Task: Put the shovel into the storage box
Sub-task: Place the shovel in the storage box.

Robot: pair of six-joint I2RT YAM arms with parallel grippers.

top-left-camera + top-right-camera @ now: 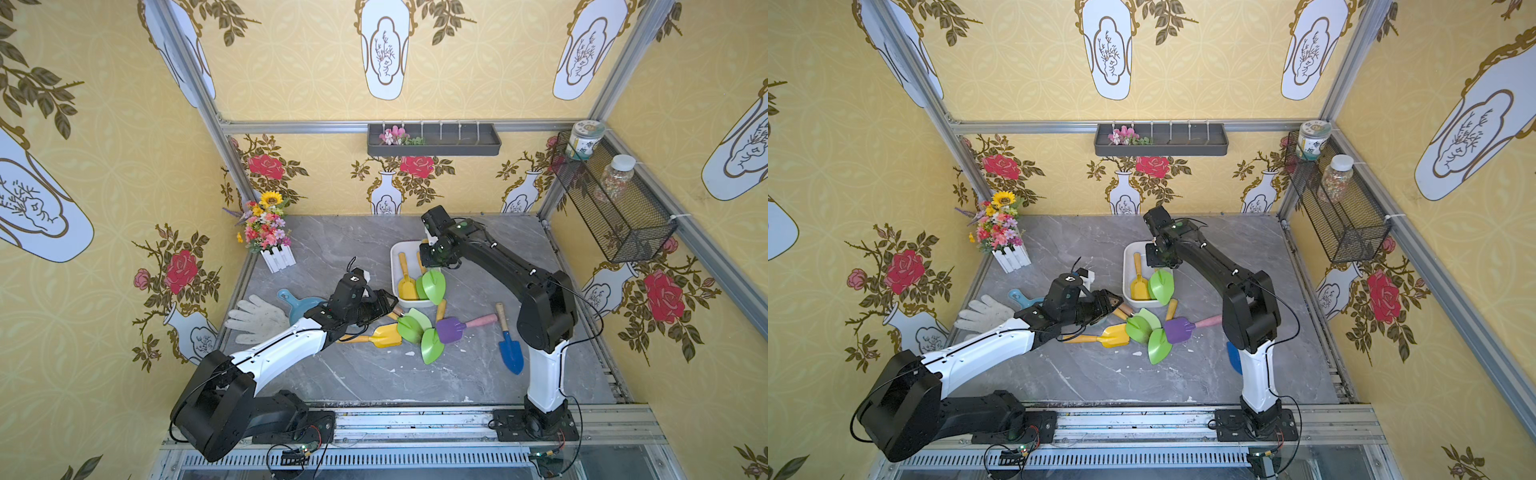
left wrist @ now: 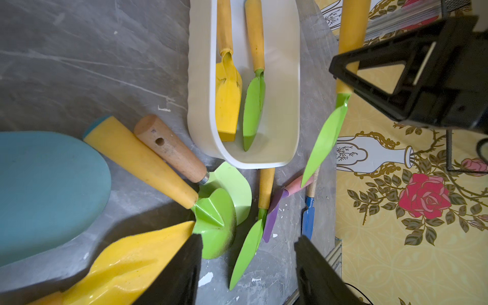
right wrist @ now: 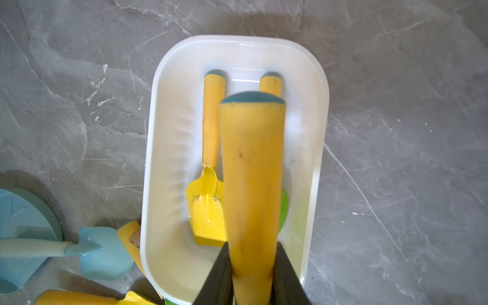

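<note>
The right gripper (image 3: 252, 264), clamped on the yellow-handled green-bladed shovel (image 3: 252, 171), holds it lengthwise directly over the white rounded plastic storage box (image 3: 318, 132) at frame centre; the left gripper (image 2: 248, 243) stands half-open, empty.

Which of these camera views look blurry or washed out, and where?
Right wrist view: the held yellow shovel handle is softly blurred, the white plastic storage box washed out. Left wrist view: glare on the nearest yellow shovel blade. Both top views: sharp, evenly lit.
</note>
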